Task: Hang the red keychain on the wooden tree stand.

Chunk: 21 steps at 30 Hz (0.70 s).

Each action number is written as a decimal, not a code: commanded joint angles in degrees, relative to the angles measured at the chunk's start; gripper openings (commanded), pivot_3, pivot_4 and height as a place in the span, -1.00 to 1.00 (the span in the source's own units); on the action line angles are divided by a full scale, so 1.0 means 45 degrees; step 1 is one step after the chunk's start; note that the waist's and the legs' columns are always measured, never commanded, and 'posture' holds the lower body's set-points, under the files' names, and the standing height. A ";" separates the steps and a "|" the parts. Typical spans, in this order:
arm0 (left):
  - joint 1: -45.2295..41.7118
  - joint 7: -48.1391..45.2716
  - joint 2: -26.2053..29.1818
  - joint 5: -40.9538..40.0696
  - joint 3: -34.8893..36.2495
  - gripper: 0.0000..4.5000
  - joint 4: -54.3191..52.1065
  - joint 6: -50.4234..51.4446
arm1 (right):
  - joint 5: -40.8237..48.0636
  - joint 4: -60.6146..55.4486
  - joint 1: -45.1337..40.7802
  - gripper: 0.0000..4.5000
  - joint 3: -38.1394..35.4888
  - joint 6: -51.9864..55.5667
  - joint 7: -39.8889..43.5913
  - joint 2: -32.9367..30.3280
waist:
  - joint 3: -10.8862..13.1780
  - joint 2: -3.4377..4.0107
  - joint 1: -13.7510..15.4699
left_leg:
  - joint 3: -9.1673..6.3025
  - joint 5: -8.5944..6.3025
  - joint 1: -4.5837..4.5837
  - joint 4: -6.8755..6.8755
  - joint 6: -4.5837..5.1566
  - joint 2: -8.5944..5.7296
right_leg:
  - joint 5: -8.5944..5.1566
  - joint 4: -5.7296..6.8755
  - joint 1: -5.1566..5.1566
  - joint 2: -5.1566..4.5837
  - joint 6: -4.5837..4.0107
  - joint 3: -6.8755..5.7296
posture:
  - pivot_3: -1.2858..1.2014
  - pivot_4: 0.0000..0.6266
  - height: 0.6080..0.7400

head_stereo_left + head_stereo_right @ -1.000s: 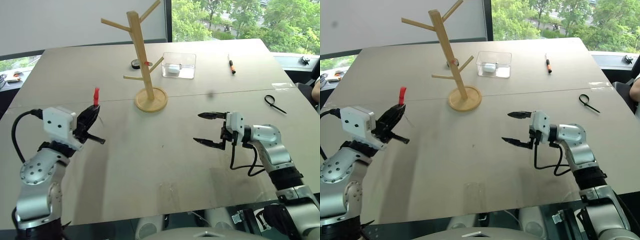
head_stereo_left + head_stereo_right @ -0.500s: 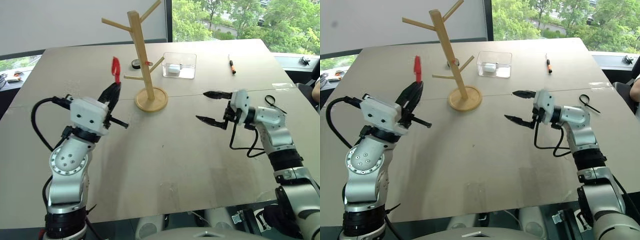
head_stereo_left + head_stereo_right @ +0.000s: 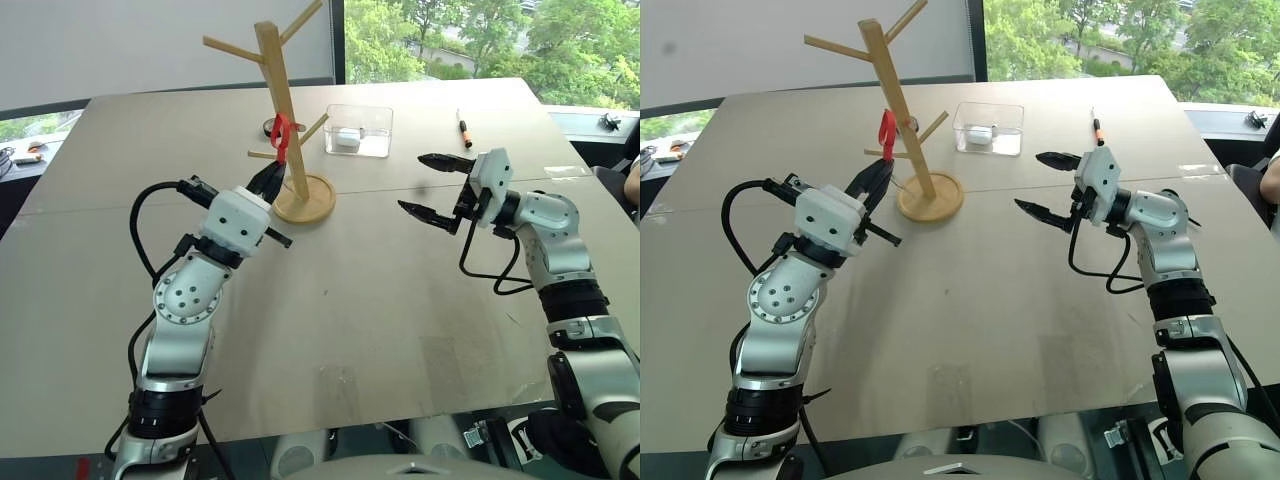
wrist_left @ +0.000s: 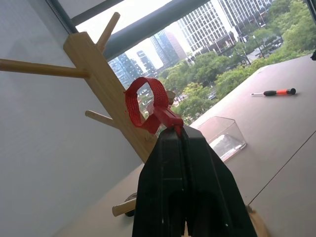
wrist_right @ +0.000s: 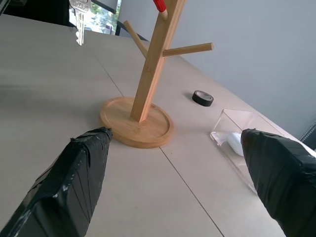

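Red cord keychain [image 3: 281, 133]: pinched in closed left gripper [image 3: 271, 176], raised beside light-wood tree stand [image 3: 272, 95], unhung; looping over a peg remains. Right gripper [image 3: 428, 185]: jaws wide, empty.

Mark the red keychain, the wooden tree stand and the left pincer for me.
red keychain [image 4: 143, 101]: left wrist view, on the cord loop.
wooden tree stand [image 3: 305, 199]: left eye view, on its round base.
left pincer [image 3: 880, 172]: right eye view, at the shut fingertips.

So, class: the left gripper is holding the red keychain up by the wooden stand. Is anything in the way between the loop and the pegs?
Nothing visible is. The left gripper, shut on the red keychain, holds the loop beside the wooden stand, with open air between it and the pegs.
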 commanded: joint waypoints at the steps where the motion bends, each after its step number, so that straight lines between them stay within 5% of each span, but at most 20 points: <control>1: -0.0375 0.0106 0.0020 0.0360 -0.0272 -0.99 0.0141 -0.0180 | 0.0082 -0.0277 -0.0450 1.00 -0.0310 -0.0237 -0.0160 -0.0011 | 0.0000 0.0000 0.0002 | -0.0002 0.0000 -0.0001 0.0000 0.0000 0.0000 | 0.0000 0.0000 0.0000 0.0000 0.0000 -0.0003 | 0.03 -0.52 1.00; 14: -0.1100 0.0314 -0.0127 0.1184 -0.0944 -0.99 0.0479 -0.0237 | 0.1069 -0.1762 -0.0072 1.00 -0.0271 0.1045 0.1091 -0.0372 | 0.0003 -0.0001 0.0011 | -0.0007 0.0000 0.0001 0.0002 0.0000 0.0000 | 0.0001 0.0001 0.0007 -0.0003 0.0001 -0.0010 | 0.03 -0.52 1.00; 21: -0.1330 0.0393 -0.0199 0.1676 -0.1085 -0.99 0.0701 -0.0156 | 0.3414 -0.4661 0.0464 1.00 -0.0445 0.4706 0.1698 -0.0716 | 0.0003 -0.0001 0.0049 | -0.0017 0.0000 -0.0005 0.0002 0.0000 0.0001 | 0.0001 0.0000 0.0008 -0.0011 0.0001 -0.0022 | 0.03 -0.52 1.00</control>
